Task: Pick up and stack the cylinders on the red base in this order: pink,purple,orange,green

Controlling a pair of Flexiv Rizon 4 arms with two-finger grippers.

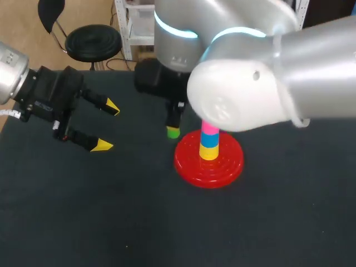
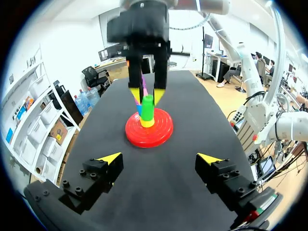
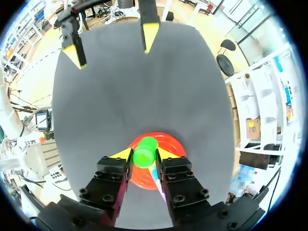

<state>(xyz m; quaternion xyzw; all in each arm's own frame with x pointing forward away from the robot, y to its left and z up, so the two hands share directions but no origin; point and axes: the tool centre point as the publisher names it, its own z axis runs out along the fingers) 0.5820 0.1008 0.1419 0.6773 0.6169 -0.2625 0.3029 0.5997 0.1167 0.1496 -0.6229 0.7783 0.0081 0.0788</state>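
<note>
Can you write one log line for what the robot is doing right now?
right tool: shut on green cylinder | green cylinder: near red base | left tool: open, empty

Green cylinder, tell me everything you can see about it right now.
The green cylinder is small, bright green, smooth and plastic-looking. It stands upright, clamped between the yellow fingertips of the right gripper. It is held beside the coloured stack on the red base and has not yet been placed on it.
</note>
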